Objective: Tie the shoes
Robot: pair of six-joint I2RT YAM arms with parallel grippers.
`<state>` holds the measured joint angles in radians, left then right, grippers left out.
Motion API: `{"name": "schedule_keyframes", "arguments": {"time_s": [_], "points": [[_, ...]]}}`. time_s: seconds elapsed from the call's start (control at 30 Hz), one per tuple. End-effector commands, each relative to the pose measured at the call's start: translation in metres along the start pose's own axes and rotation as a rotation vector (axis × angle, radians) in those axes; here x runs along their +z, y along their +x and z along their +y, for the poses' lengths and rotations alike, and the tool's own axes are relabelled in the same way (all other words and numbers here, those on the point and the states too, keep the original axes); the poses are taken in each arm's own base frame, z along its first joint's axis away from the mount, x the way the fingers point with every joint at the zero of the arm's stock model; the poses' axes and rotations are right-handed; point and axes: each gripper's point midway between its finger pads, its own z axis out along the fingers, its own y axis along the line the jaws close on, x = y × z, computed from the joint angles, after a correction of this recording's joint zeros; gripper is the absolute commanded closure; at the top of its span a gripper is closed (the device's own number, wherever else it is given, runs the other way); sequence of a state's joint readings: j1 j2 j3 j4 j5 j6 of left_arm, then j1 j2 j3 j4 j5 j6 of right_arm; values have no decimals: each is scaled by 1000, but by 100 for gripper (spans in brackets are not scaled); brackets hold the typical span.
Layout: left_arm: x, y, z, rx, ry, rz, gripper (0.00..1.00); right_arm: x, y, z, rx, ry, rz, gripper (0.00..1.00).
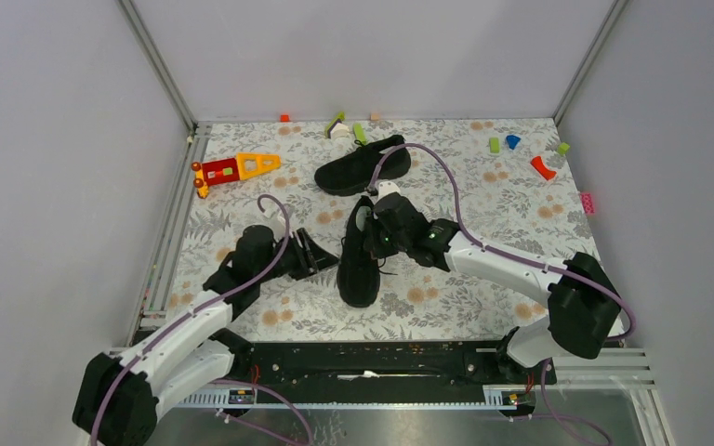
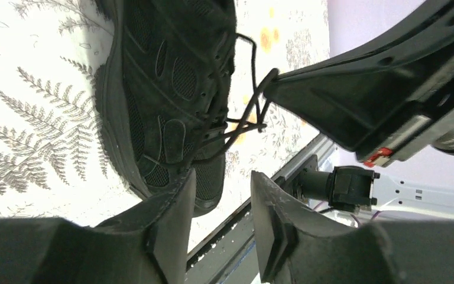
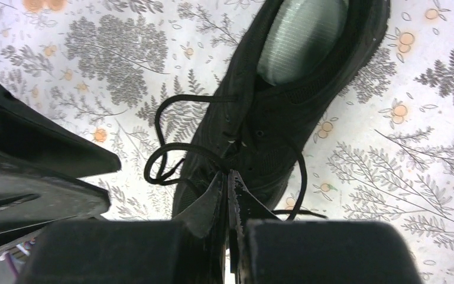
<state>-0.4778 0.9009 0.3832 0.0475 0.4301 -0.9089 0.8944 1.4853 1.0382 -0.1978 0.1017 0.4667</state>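
Two black shoes lie on the flowered mat. The far shoe (image 1: 363, 163) lies on its side at the back. The near shoe (image 1: 360, 253) (image 2: 171, 89) (image 3: 284, 106) points its toe at the near edge, pale insole showing. My right gripper (image 1: 378, 232) (image 3: 227, 174) is shut on its black laces (image 3: 159, 160) over the tongue; the left wrist view shows the laces (image 2: 245, 118) running up to that gripper's tip (image 2: 270, 80). Just left of the shoe's toe, my left gripper (image 1: 321, 255) (image 2: 223, 180) is open, with nothing between its fingers.
A red and yellow toy (image 1: 232, 169) lies at the back left. Small coloured blocks sit along the back edge (image 1: 360, 133) and at the back right (image 1: 542, 167). A black rail (image 1: 381, 362) runs along the near edge. Grey walls enclose the mat.
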Motion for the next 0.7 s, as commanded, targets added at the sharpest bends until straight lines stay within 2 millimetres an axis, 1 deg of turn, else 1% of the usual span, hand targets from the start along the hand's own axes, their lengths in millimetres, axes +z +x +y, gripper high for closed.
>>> {"name": "schedule_keyframes", "arguments": {"time_s": [0.0, 0.07, 0.17, 0.2, 0.27, 0.33, 0.4, 0.47, 0.53, 0.67], "points": [[-22, -33, -9, 173, -98, -107, 57, -8, -22, 22, 34, -101, -60, 100], [-27, -42, -15, 244, -108, -128, 55, -8, -22, 23, 34, -108, -58, 100], [-27, -53, -29, 339, -82, -134, 54, -10, -23, 23, 32, -113, -60, 100], [-25, -56, -34, 369, -67, -133, 53, -11, -24, 23, 30, -115, -63, 100], [-20, -61, -49, 437, -6, -124, 54, -13, -25, 24, 29, -120, -70, 100], [-13, -65, -57, 475, 27, -108, 53, -15, -27, 24, 31, -126, -77, 100], [-5, -65, -69, 503, 89, -77, 53, -16, -27, 25, 29, -131, -77, 100], [4, -62, -71, 495, 115, -34, 53, -17, -28, 26, 31, -136, -78, 100], [12, -57, -67, 473, 114, 8, 53, -17, -28, 26, 32, -137, -79, 100], [20, -46, -57, 457, 107, 58, 53, -17, -27, 26, 33, -141, -77, 100]]}}
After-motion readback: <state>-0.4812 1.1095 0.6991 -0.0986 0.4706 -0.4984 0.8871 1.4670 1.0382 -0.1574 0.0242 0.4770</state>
